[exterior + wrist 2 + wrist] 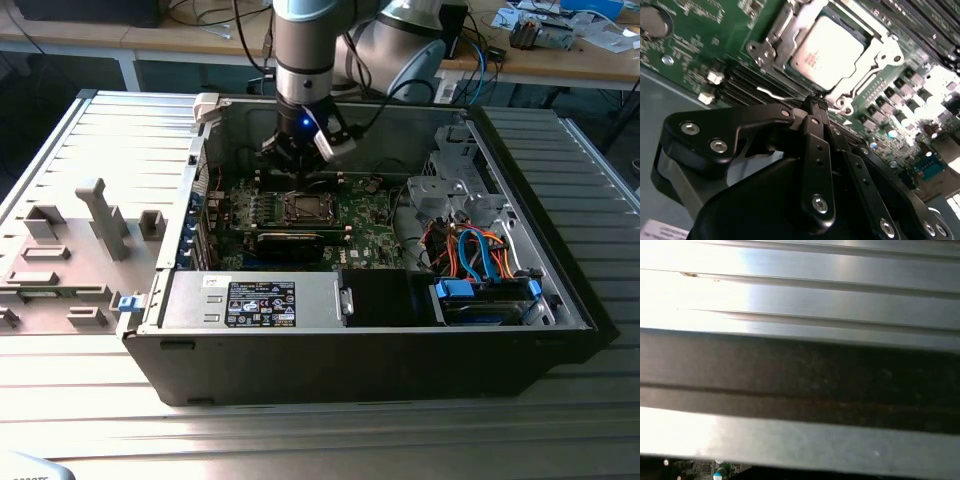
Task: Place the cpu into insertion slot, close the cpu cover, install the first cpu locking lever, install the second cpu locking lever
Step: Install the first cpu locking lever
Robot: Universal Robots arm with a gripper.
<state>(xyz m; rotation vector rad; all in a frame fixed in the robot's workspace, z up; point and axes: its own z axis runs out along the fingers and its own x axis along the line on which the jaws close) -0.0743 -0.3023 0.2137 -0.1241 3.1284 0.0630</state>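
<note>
The cpu (827, 52) already lies in the insertion slot (790, 47) with the cpu cover (880, 50) closed around it, so the gripper (816, 100), fingers pressed together and holding nothing, hangs just beside the socket's thin wire lever (771, 92).

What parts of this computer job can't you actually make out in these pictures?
- Locking levers: in the second wrist view the gripper covers the near edge of the cpu cover, so their latching is unclear.
- The insertion slot: too small in the exterior view.
- The first wrist view: blurred metal ridges, only the case's edge and a bit of circuit board identifiable.
</note>
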